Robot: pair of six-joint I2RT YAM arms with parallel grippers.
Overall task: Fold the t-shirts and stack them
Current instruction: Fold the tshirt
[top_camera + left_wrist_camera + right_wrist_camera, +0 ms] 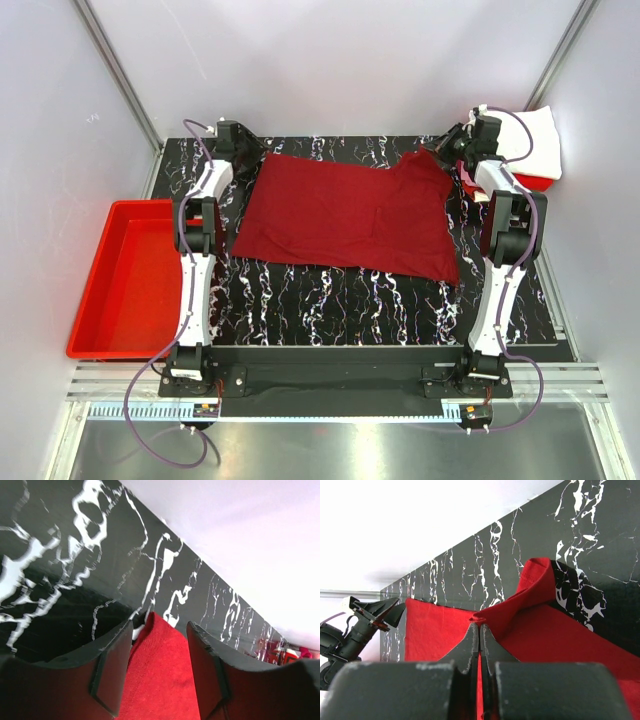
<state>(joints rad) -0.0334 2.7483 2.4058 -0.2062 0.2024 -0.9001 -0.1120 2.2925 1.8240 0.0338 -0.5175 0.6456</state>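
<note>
A dark maroon-red t-shirt [345, 215] lies spread flat on the black marbled table. My left gripper [247, 150] is open at the shirt's far left corner. In the left wrist view the corner [160, 680] lies between the two open fingers [112, 670]. My right gripper [452, 150] is shut on the shirt's far right edge. In the right wrist view [480, 626] it pinches a raised fold of the cloth [545, 630]. Folded t-shirts are stacked at the back right: white [530, 135] on top, bright red [538, 182] below, and a pink edge [468, 180].
A rigid red plastic tray [105, 290] stands off the table's left edge. Grey enclosure walls and metal posts close in the back and sides. The left gripper also shows in the right wrist view [375, 614]. Both arm bases stand at the near edge.
</note>
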